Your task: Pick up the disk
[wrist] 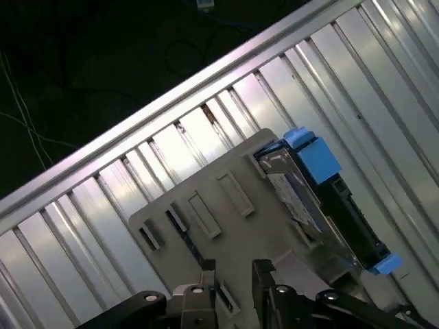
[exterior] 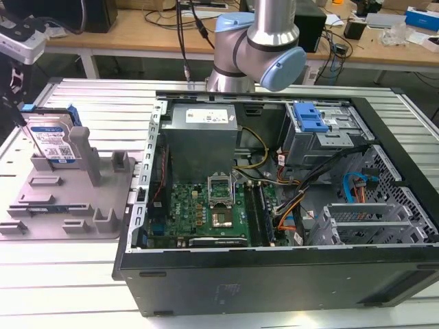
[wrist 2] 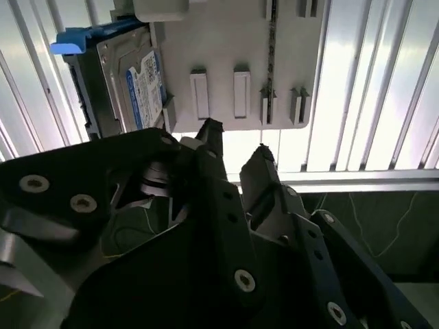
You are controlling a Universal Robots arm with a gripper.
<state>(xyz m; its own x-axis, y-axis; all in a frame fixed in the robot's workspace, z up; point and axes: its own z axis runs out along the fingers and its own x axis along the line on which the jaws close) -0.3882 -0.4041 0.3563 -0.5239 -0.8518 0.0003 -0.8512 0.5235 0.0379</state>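
The disk (exterior: 53,140) is a silver hard drive with a white-and-blue label and blue rails. It stands on edge at the far end of a grey holder (exterior: 75,199), at the exterior view's left. Both wrist views show the disk (wrist 2: 127,82) (wrist: 309,185) leaning against the holder's upright posts. My gripper (wrist 2: 234,140) (wrist: 234,273) hangs above the holder's flat plate (wrist: 226,212), beside the disk and apart from it. Its two dark fingers are spread with nothing between them. In the exterior view the gripper (exterior: 12,103) is a dark shape at the left edge, just left of the disk.
An open computer case (exterior: 274,205) with its motherboard and cables showing lies to the exterior view's right of the holder. Both rest on a ribbed aluminium table (exterior: 89,103). The arm's base (exterior: 260,41) rises behind the case. A cluttered wooden bench (exterior: 384,48) runs along the back.
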